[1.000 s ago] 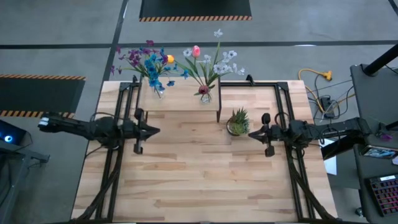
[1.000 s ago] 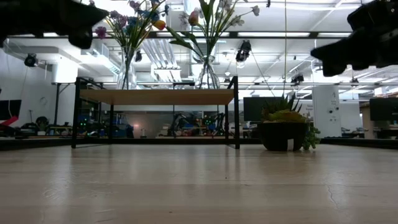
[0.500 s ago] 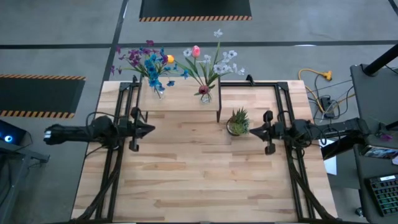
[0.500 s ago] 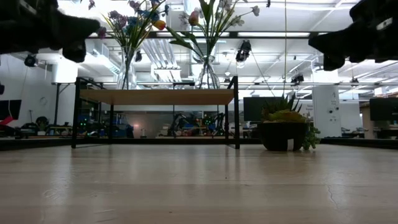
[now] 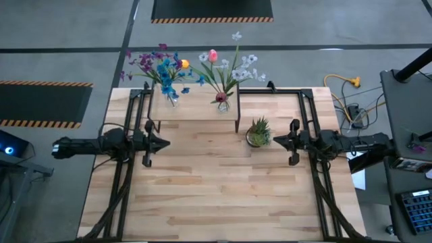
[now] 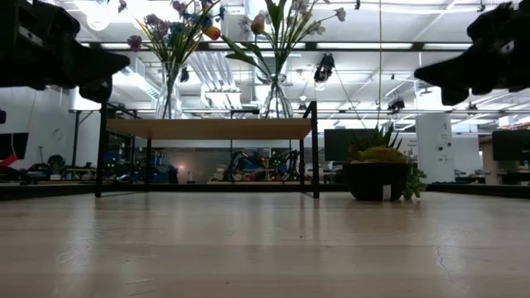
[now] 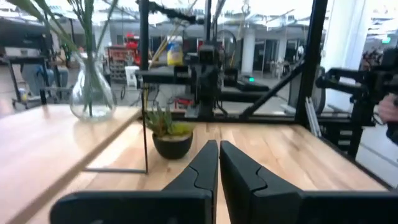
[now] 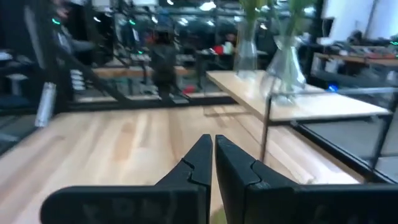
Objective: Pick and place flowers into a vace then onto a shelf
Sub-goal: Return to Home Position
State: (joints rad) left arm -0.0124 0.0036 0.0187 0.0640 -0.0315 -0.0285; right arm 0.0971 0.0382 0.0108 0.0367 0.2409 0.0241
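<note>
**Both bouquets are standing on the shelf, and both hands are hanging empty**

The low light-wood shelf (image 5: 196, 111) on thin black legs is sitting at the far side of the pale wooden bench (image 5: 216, 196). Two clear glass vases are standing upright on it, apart from each other. The left vase (image 5: 172, 100) is holding the blue and purple flowers (image 5: 162, 67). The right vase (image 5: 223, 103), near the shelf's right end, is holding the pink and white flowers (image 5: 233, 67). The narrow necks are gathering the stems, so the blooms are fanning out above without tipping. Judging by this, the placing is looking complete. A short spiky green potted plant (image 5: 258, 131) is sitting on the bench just right of the shelf.

The dark two-fingered left hand (image 5: 164, 142) is hovering above the bench, just near of the shelf's left end and pointing right. Its fingers (image 7: 205, 168) are lying together with only a hairline slit between them, gripping nothing. The right hand (image 5: 275, 142) is hovering just right of the potted plant and higher than it, pointing left. Its fingers (image 8: 199, 162) are likewise pressing together and carrying nothing. Both arms are probably parking clear of the shelf so that neither vase is getting knocked.
</note>
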